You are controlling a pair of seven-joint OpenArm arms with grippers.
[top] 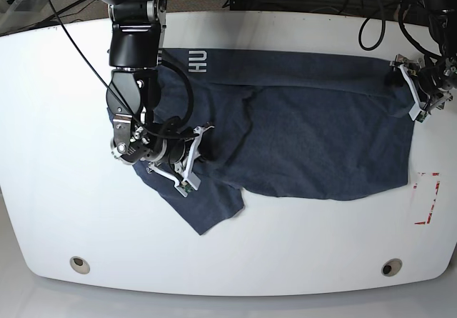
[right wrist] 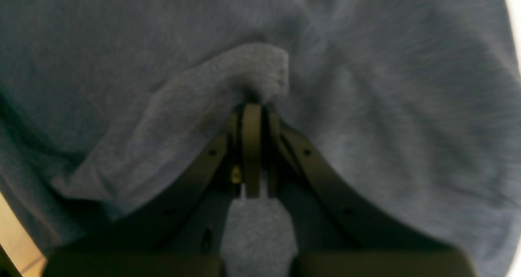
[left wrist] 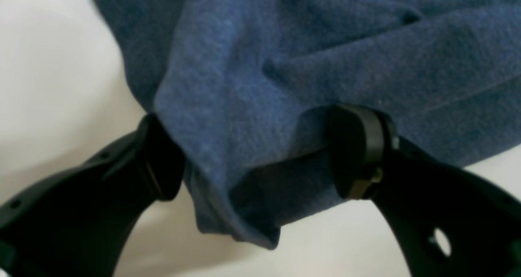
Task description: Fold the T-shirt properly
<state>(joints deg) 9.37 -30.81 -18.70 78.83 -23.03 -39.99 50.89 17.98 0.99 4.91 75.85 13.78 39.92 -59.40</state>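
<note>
The dark blue T-shirt point(top: 314, 132) lies spread across the white table point(top: 285, 254), partly folded, with the white letters "HU" point(top: 198, 61) showing at its far edge. My right gripper point(top: 202, 141) is over the shirt's left part. In the right wrist view this gripper point(right wrist: 253, 106) is shut on a raised fold of the T-shirt point(right wrist: 386, 106). My left gripper point(top: 408, 82) sits at the shirt's far right corner. In the left wrist view the left gripper point(left wrist: 260, 155) stands open, with a hanging bunch of the T-shirt point(left wrist: 285, 65) between its fingers point(left wrist: 358, 151).
Red tape marks point(top: 426, 200) lie on the table by the shirt's right edge. Two round holes point(top: 78, 264) point(top: 390, 266) sit near the front edge. Black cables point(top: 371, 18) run along the back of the table.
</note>
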